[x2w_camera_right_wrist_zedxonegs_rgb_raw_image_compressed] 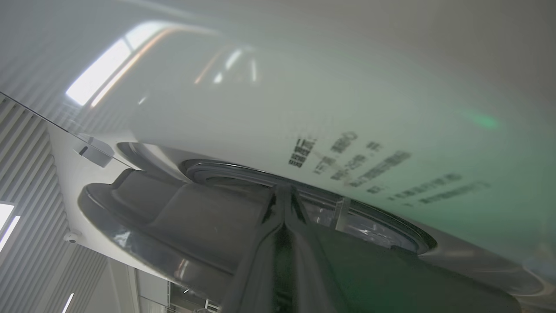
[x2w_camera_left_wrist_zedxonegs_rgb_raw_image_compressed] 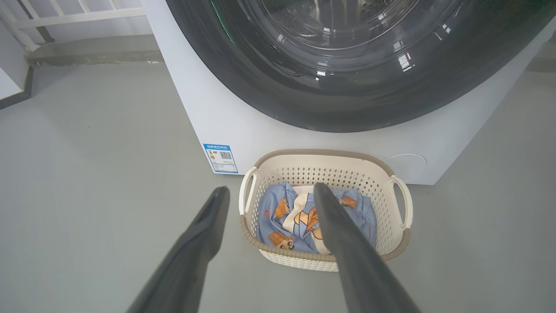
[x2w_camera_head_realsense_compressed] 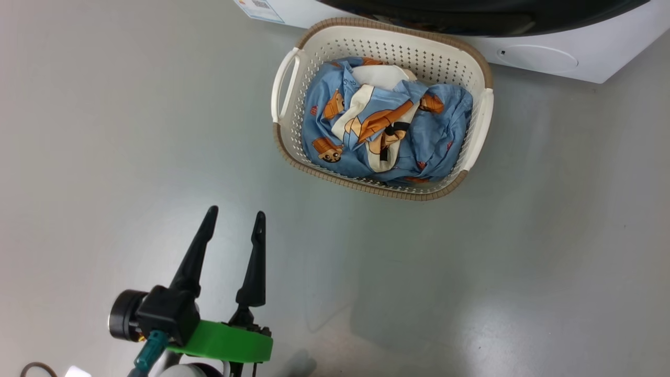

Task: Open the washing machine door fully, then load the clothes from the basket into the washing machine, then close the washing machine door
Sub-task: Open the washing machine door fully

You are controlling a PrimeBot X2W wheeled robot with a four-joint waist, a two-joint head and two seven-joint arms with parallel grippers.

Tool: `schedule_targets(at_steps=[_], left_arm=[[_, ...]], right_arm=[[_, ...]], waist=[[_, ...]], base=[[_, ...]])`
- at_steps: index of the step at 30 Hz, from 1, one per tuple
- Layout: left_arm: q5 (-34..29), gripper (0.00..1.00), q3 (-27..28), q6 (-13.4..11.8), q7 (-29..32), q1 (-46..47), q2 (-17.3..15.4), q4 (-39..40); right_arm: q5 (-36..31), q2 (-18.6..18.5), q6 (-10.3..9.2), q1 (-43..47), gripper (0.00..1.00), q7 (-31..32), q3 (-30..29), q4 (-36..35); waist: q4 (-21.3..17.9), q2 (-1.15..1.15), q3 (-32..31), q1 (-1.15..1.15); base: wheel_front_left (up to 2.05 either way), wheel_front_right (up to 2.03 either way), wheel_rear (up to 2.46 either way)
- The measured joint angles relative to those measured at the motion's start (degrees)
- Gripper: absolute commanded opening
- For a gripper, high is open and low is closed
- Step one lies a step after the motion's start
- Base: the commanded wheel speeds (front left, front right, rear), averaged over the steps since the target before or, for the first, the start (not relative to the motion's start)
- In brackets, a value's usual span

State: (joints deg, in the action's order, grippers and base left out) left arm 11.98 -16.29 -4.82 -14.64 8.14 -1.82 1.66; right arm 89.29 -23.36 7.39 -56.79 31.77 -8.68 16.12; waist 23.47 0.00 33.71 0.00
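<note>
Door (x2w_camera_left_wrist_zedxonegs_rgb_raw_image_compressed: 260, 87) seems heavy, stiff, slick; pull at its rim edge, where right gripper (x2w_camera_right_wrist_zedxonegs_rgb_raw_image_compressed: 284, 190) sits pressed shut. Left gripper (x2w_camera_head_realsense_compressed: 236, 213) gapes, seven o'clock of the basket (x2w_camera_head_realsense_compressed: 398, 50).

**Operator:** Classify the location.

**Technician:** Laundry area. Indicators: a white front-loading washing machine (x2w_camera_left_wrist_zedxonegs_rgb_raw_image_compressed: 217, 117) standing directly on a smooth grey floor (x2w_camera_head_realsense_compressed: 104, 131), with a basket (x2w_camera_head_realsense_compressed: 398, 50) of clothes (x2w_camera_head_realsense_compressed: 439, 136) set just in front of it.

**Operator:** Domestic or test facility?

**Technician:** Undetermined. The machine bears a blue label sticker (x2w_camera_left_wrist_zedxonegs_rgb_raw_image_compressed: 220, 158). A white railing (x2w_camera_left_wrist_zedxonegs_rgb_raw_image_compressed: 65, 15) stands beyond the machine. Slatted panelling (x2w_camera_right_wrist_zedxonegs_rgb_raw_image_compressed: 26, 174) with strip lights (x2w_camera_right_wrist_zedxonegs_rgb_raw_image_compressed: 6, 217) runs overhead.
</note>
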Motion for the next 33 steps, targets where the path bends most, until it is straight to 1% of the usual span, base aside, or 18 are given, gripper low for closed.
schedule_targets(at_steps=[8,21,33], left_arm=[[0.43,1.0,-0.01,-0.05,0.0,-0.07,0.0,0.0],[0.42,1.0,1.01,-0.05,0.0,-0.2,0.0,0.0],[0.2,1.0,1.52,0.03,0.0,-0.2,0.0,0.0]], right_arm=[[0.02,-0.71,0.0,0.01,0.0,1.19,0.97,0.01],[0.37,-1.26,-0.01,0.21,0.0,4.02,2.98,-0.35],[0.09,-0.97,-0.01,0.28,0.0,3.92,4.49,-1.31]], waist=[[-0.22,0.0,-0.53,0.0],[-1.7,0.0,-0.86,0.0],[-1.97,0.0,-0.8,0.0]], base=[[0.0,0.0,0.0],[0.0,0.0,0.0],[0.0,0.0,0.0]])
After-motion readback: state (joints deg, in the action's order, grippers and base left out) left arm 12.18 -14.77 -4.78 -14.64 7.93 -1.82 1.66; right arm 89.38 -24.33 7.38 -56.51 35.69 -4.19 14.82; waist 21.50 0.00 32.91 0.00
